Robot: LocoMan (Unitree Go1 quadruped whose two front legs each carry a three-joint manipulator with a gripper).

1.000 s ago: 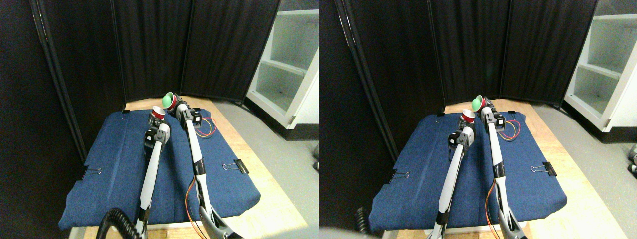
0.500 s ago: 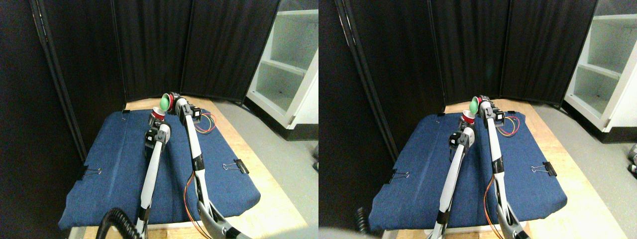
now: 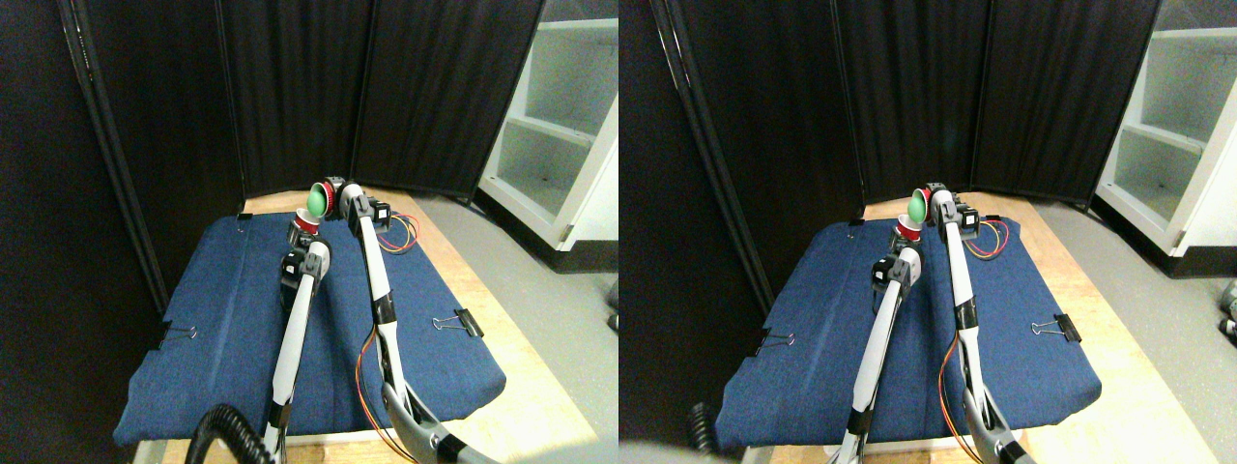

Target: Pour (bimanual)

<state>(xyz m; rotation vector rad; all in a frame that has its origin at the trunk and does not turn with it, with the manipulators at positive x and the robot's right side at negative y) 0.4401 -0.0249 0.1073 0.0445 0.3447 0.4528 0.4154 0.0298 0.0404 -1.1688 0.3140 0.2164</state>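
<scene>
stereo pair view, the only one given: left manipulator (image 3: pixel 290 329) rising pale and nearly straight from the bottom edge, leaning slightly right, ending in the dark left gripper (image 3: pixel 302 237) under a red cup (image 3: pixel 305 223). red cup held upright-looking at the gripper's tip, over the far part of the blue cloth (image 3: pixel 222 329); jaws too small and dark to read, so cannot tell whether closed on the cup or merely beneath it. right manipulator (image 3: pixel 379 300) climbing from the bottom right, bent at a dark joint midway, reaching higher and farther than the left one, ending in the right gripper (image 3: pixel 333 193) by the far edge of the cloth. green cup (image 3: pixel 316 202) at that gripper, tipped over toward picture left, its green mouth facing the camera, sitting just above and touching or nearly touching the red cup's rim; cannot tell which. right jaws likewise hidden behind the cup and the wrist housing, state not readable. coloured wires (image 3: pixel 401 237) looping beside the right wrist, more trailing along the lower limb. cloth pinned to a wooden table (image 3: pixel 503 338) with binder clips (image 3: pixel 462 322). black curtain panels (image 3: pixel 290 87) behind, white shelf unit (image 3: pixel 565 106) at right, cut off by the frame. any contents of either cup not visible. bases of both limbs cut off at the bottom edge.
</scene>
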